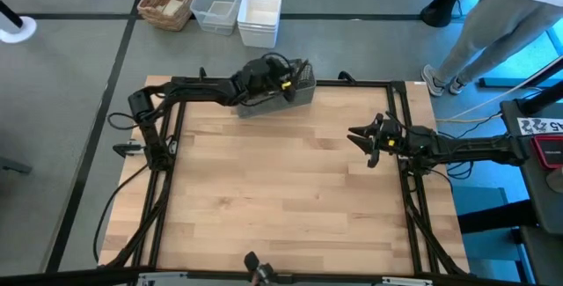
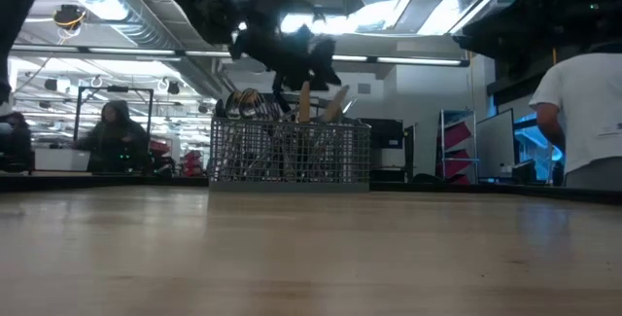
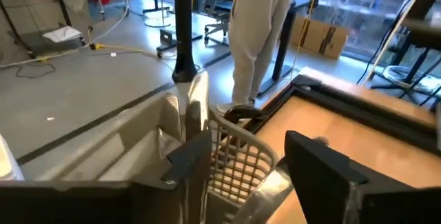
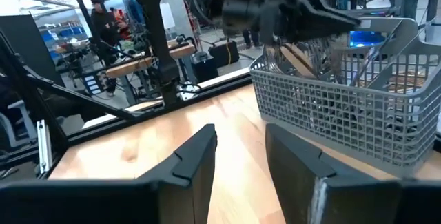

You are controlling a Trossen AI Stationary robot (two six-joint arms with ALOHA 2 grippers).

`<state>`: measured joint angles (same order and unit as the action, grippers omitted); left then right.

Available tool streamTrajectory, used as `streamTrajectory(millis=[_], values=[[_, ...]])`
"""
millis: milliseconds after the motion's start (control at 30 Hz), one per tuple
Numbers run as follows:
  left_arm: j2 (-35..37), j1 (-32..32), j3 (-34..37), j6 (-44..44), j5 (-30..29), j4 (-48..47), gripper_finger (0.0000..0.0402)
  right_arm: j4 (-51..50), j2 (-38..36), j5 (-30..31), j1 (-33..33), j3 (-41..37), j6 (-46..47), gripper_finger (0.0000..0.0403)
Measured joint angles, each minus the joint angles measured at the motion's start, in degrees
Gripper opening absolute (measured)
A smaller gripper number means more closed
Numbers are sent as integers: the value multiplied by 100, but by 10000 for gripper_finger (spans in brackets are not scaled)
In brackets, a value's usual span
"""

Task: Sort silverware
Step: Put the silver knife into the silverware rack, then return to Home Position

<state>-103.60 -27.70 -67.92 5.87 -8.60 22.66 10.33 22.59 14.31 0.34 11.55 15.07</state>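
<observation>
Silverware [image 4: 298, 60] half-hidden inside caddy [image 4: 344, 107]

A dark gripper [image 2: 301, 68] hangs just above the grey mesh caddy [image 2: 290, 153], directly over the pale handles [image 2: 305, 100] sticking up from it, with the caddy standing on the wooden table [image 2: 311, 253] and two people in the room beyond.

Left gripper [image 1: 295, 79] open, arm extended; right gripper [image 1: 359, 136] open, idle.
</observation>
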Motion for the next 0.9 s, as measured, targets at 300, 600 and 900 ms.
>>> streamTrajectory(millis=[300, 600, 900], values=[[1520, -17, 4, 270, 12, -1052, 184, -25, -3, 0, 0, 0, -181, 131], [4191, 421, 81, -400, 223, -4024, 184, -330, -536, 95, 0, -2, -221, 131], [6957, 2282, 2456, 241, 195, -3254, 184, -691, -1373, 457, 0, 0, -226, 131]])
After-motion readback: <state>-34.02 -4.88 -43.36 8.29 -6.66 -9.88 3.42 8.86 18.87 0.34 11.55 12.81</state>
